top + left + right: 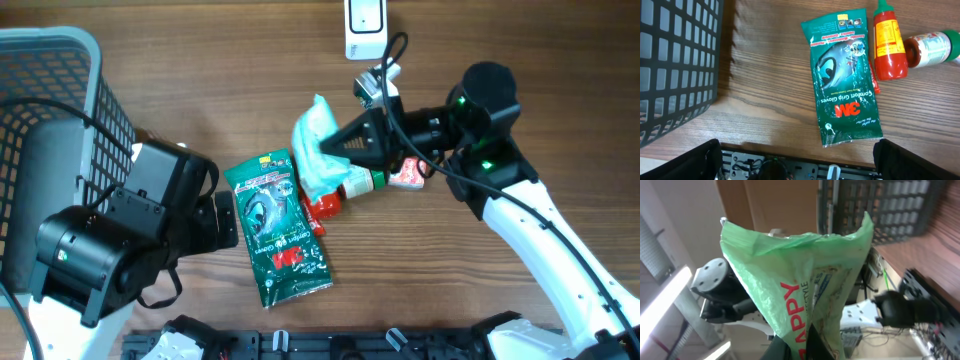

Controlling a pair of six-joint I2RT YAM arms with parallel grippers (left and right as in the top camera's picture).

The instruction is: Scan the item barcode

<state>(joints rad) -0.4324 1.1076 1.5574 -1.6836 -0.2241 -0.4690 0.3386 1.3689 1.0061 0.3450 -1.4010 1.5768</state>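
your right gripper (338,148) is clamped on the green bag (312,125) at centre, held up toward the scanner (365,28) at 12 o'clock, probably to show its barcode, while your left gripper (795,160) hangs, jaws wide apart, over the gloves (845,80) at 7 o'clock.
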